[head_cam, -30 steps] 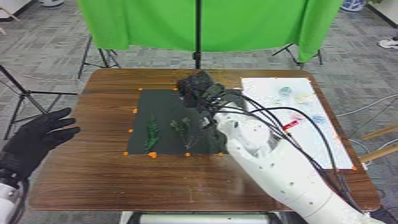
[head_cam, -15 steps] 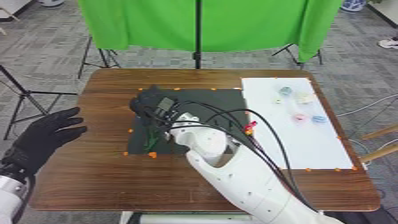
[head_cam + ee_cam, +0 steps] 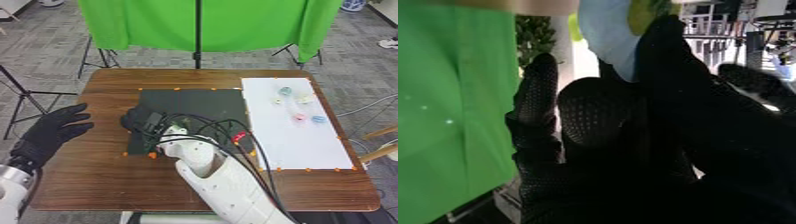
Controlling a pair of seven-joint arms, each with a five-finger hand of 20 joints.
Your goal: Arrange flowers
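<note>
My right hand (image 3: 140, 120) is over the left edge of the dark mat (image 3: 200, 101) in the head view, its arm crossing the mat's lower part. In the right wrist view this hand (image 3: 664, 95) has its fingers extended, with something pale blue visible between them. The hand and arm cover the place of the green stems. On the white sheet (image 3: 298, 147) to the right lie small flower heads: blue-green (image 3: 285, 91), pale yellow (image 3: 305, 98), pink (image 3: 299, 117) and blue (image 3: 319, 119). My left hand (image 3: 55, 131), open, is beside the table's left edge.
Orange markers line the mat and sheet on the brown table (image 3: 98, 185). Black cables (image 3: 238, 152) loop along the right arm above the mat and beside the sheet. A green curtain (image 3: 147, 25) hangs beyond the far edge, on a black stand.
My right hand has travelled left across the mat and toward its near side, uncovering the mat's far part and the flower heads. The left hand has shifted slightly up and right.
</note>
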